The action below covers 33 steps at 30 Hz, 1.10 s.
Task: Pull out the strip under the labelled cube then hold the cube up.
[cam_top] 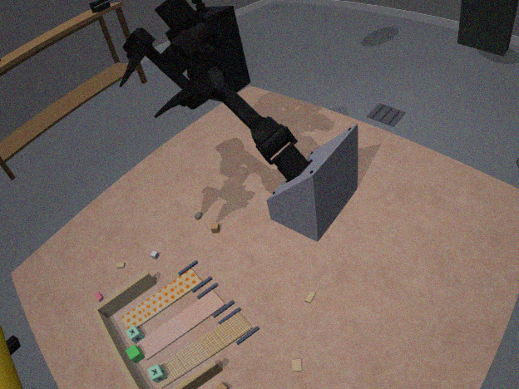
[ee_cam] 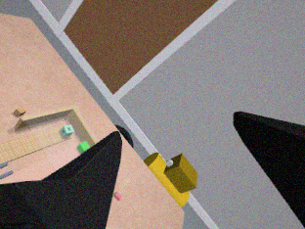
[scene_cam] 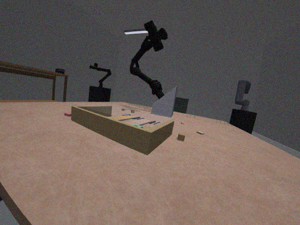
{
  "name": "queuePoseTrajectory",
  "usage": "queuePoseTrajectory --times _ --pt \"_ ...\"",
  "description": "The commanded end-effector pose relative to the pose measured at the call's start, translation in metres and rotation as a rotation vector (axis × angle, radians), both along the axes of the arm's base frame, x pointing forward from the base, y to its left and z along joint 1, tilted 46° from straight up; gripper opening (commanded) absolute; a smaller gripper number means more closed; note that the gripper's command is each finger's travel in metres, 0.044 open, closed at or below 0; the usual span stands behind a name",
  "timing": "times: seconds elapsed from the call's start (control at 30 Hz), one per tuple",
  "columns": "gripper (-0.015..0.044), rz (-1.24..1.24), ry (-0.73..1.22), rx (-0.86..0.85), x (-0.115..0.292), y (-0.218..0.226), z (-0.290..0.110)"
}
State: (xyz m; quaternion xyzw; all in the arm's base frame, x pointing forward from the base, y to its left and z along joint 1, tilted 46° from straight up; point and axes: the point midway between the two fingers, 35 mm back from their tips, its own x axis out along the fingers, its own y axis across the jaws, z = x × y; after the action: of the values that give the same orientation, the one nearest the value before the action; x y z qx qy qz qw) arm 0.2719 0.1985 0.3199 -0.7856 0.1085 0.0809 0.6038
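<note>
A low wooden tray holds three strips side by side: an orange dotted strip, a plain pink strip and a tan grid strip. A pale green cube with a dark letter sits on the dotted strip's end. A second pale green lettered cube sits on the grid strip. A plain bright green cube sits on the pink strip. My gripper is open and empty, high in the air, far from the tray, above the table.
The arm rises from a grey wedge base. Small loose blocks and a pink piece lie around the tray. A wooden bench stands at the left, a yellow object by the table corner.
</note>
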Motion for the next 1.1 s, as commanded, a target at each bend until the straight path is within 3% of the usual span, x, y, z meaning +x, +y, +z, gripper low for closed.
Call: queuePoseTrajectory --times 0.0,0.23,0.47,1.0,1.07 --pt "0.0400 -0.177 -0.006 0.224 0.031 -0.022 -0.060" --pt "0.0400 -0.458 -0.068 0.577 0.056 -0.083 -0.155" --pt "0.0400 -0.728 -0.190 0.911 0.041 -0.160 -0.235" --pt "0.0400 -0.750 -0.203 0.938 0.038 -0.167 -0.240" --pt "0.0348 -0.768 -0.190 0.940 0.043 -0.165 -0.243"
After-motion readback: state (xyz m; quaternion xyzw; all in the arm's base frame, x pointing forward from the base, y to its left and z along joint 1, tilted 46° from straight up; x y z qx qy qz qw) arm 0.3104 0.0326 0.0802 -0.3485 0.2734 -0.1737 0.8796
